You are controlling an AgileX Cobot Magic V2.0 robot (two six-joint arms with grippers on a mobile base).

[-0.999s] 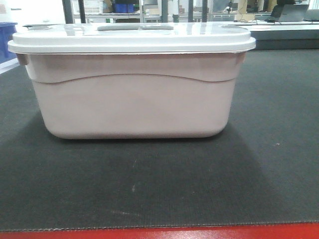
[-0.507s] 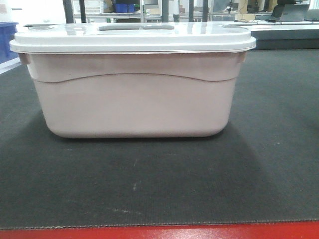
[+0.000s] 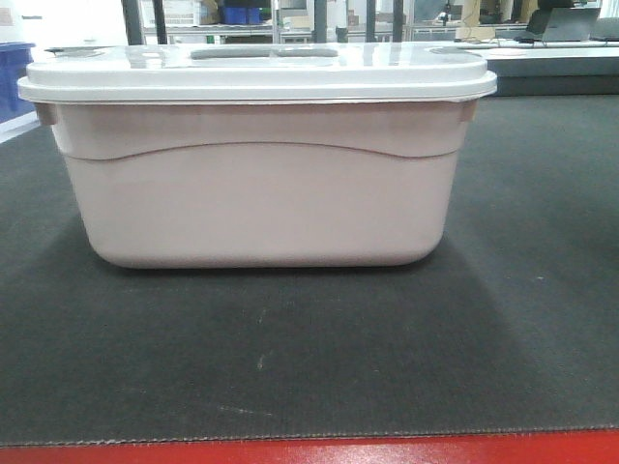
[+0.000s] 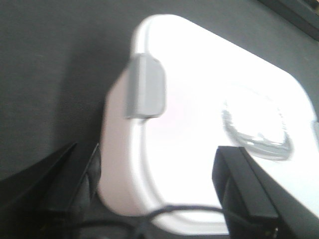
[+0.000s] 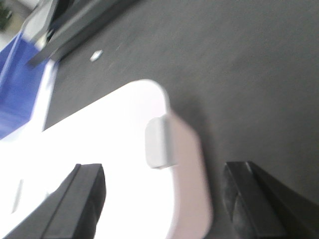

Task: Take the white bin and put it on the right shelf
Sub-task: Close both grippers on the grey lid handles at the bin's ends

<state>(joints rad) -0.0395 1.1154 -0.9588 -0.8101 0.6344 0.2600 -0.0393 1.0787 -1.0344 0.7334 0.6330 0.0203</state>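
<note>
The white bin (image 3: 256, 203) stands with its lid (image 3: 256, 72) on in the middle of the dark desk (image 3: 522, 290), and by my judgement it is neither lifted nor gripped. Over one end the left tool (image 4: 154, 194) hangs spread wide, its fingers (image 4: 249, 199) straddling the end wall beside a grey latch (image 4: 144, 87). Over the other end the right tool (image 5: 169, 204) is likewise spread astride the rim. Two failures seem likely. If the tools pinch only lid or latch, the lid may pop off under load. If the arms rise unevenly, the smooth rounded bin may tilt and slip. Both wrist views are blurred and washed out, so contact cannot be told. The contents are hidden, the front view shows no arms, and the right shelf is nowhere clearly visible.
</note>
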